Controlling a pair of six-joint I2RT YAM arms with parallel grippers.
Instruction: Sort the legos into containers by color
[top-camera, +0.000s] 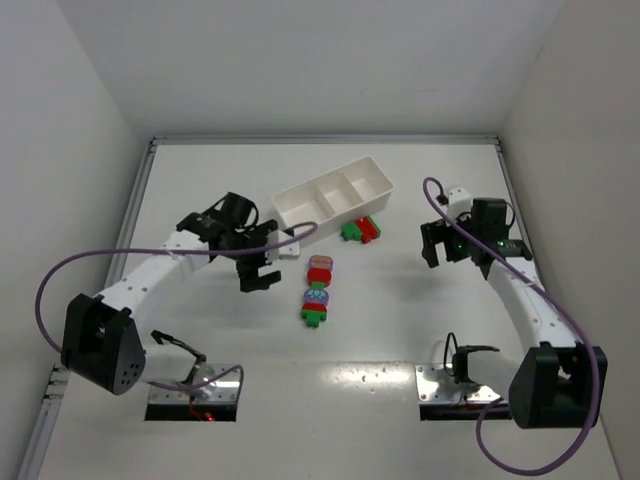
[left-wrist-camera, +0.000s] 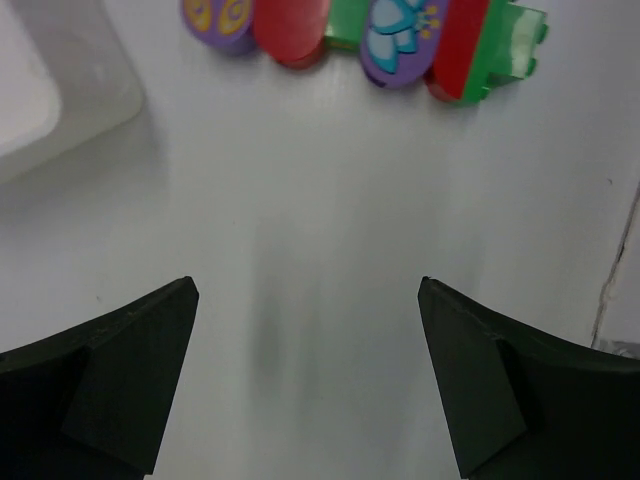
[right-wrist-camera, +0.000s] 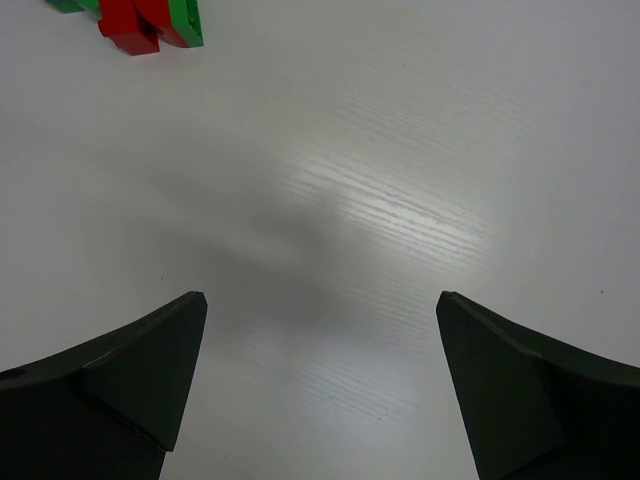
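no readable text, labels, brands or numbers anywhere

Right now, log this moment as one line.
left jaws open, empty | right jaws open, empty | multicolour stack on table | red-green bricks beside tray | tray compartments look empty

A white table (top-camera: 400, 330) fills the middle of the overhead view, its surface matte with a soft glare near the lower centre. Plain white walls stand at the left (top-camera: 60, 150), the back (top-camera: 320, 70) and the right (top-camera: 590, 120). A thin metal rail (top-camera: 320, 139) runs along the table's far edge. Two metal plates, lower left (top-camera: 160, 398) and lower right (top-camera: 432, 385), lie on the near edge.
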